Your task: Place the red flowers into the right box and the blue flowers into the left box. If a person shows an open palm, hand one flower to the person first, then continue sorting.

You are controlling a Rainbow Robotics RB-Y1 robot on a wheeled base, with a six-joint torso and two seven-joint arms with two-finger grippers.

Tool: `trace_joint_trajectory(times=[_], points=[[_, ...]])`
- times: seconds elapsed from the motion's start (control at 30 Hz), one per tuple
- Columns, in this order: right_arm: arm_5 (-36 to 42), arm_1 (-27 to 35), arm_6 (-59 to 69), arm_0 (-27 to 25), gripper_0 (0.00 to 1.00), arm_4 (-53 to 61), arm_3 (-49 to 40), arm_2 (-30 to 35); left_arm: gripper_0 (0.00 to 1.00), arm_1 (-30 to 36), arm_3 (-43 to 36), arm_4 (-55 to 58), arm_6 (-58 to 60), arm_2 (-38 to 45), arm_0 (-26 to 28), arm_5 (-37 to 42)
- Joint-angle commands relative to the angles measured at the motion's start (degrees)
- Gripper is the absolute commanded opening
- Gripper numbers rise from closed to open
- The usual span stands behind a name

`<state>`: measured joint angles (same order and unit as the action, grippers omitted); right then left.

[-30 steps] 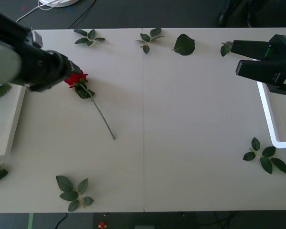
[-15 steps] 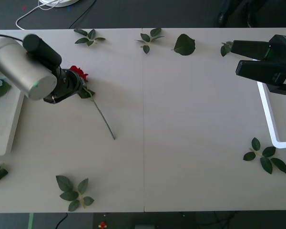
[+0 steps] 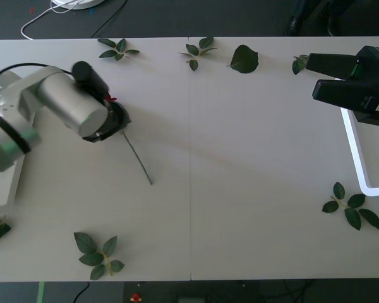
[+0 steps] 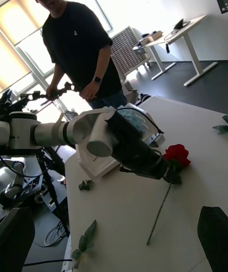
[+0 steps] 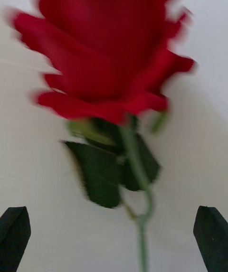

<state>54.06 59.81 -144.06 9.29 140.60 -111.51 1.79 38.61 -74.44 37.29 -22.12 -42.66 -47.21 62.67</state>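
A red flower [image 5: 104, 49] lies on the white table, its stem [image 3: 139, 161] pointing toward the front. My left gripper [image 3: 114, 120] hovers just over the rose head, open, with the stem [image 5: 137, 167] running between its black fingertips [image 5: 211, 236]. The right wrist view has the same rose [image 4: 176, 154] in front of the left arm. Behind that arm stands the left box [image 4: 95, 163], with a pale blue flower [image 4: 137, 119] in it. My right gripper [image 3: 312, 77] waits open at the far right, above the right box [image 3: 357, 158].
Loose green leaf sprigs lie along the far edge [image 3: 199, 49], at the front left [image 3: 98, 252] and front right [image 3: 350, 208]. A single broad leaf [image 3: 244, 59] rests at the back. The left box [image 3: 6, 183] sits at the table's left edge.
My left arm has come down and now covers the rose head. The rose and my right arm have stayed put.
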Motion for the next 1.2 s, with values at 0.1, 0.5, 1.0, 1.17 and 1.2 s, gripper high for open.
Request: trace_joint_trajectory(times=[0.1, 0.5, 1.0, 1.17, 1.2], points=[[-0.3, 0.0, -0.6, -0.4, 1.0, 0.0, -0.4, 1.5, 1.0, -3.4, 0.4, -1.8, -0.9, -1.5, -3.4, -1.4], [-0.3, -0.1, -0.6, -0.4, 1.0, 0.0, -0.4, 1.5, 1.0, -3.9, 3.6, -2.6, -0.6, -6.6, -3.3, -5.0], [-0.3, 0.0, -0.5, -0.4, 1.0, 0.2, -0.4, 1.5, 0.0, -4.7, 6.3, -3.5, -2.1, -6.7, -3.3, -7.5], [-0.3, 0.0, -0.5, -0.4, 1.0, 0.3, -0.4, 1.5, 0.0, -4.8, 6.2, -3.5, -2.8, -6.7, -3.3, -7.5], [-0.3, 0.0, -0.5, -0.4, 1.0, 0.3, -0.4, 1.5, 0.0, -4.8, 6.3, -3.6, -2.8, -6.7, -3.3, -7.6]])
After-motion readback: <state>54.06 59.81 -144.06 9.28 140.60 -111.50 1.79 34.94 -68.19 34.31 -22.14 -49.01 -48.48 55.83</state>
